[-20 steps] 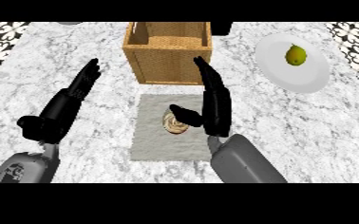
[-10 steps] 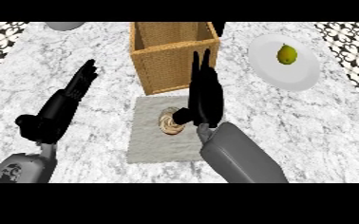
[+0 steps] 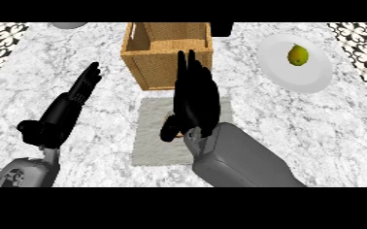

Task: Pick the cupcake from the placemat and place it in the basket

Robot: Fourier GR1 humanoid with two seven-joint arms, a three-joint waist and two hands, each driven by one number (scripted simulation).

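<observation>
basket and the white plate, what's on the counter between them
Just a black object at the basket's back right: in the head view the rest of the counter between the basket and the plate is bare marble. The right hand shows in front of the basket, outside that gap.

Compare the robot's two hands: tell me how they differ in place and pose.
The left hand hangs over bare counter, left of the placemat; the right hand is above the placemat, hiding most of the cupcake. The left hand slants toward the basket; the right hand points straight at it, overlapping its front wall. Both are black and open.
</observation>
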